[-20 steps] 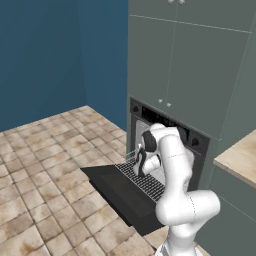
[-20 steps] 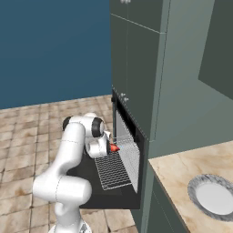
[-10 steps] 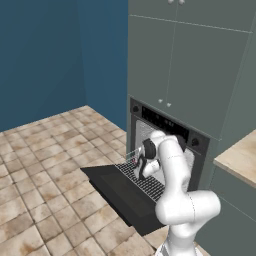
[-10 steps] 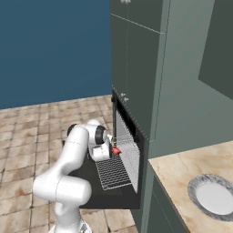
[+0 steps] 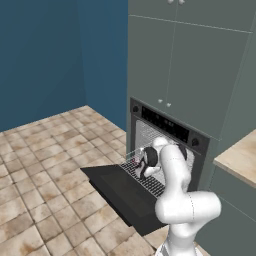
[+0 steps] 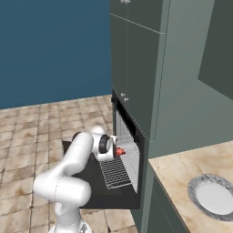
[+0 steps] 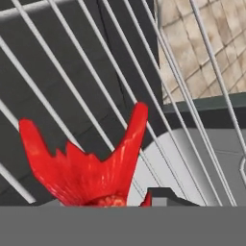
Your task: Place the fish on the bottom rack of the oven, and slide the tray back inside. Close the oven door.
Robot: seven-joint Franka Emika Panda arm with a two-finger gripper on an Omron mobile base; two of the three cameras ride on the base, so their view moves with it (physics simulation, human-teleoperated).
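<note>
Grey-green cabinets framed the oven (image 5: 165, 131), its oven door (image 5: 125, 192) dropped flat. Close under the hand, the gripper (image 6: 116, 151) held the fish (image 7: 86, 163), forked tail pointing away, directly above the pulled-out bottom rack (image 6: 114, 172), the cavity beyond.

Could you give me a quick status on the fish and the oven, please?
Gripper holds fish just above pulled-out bottom rack. Oven door open. Nothing in the way.

No readable text or labels
</note>
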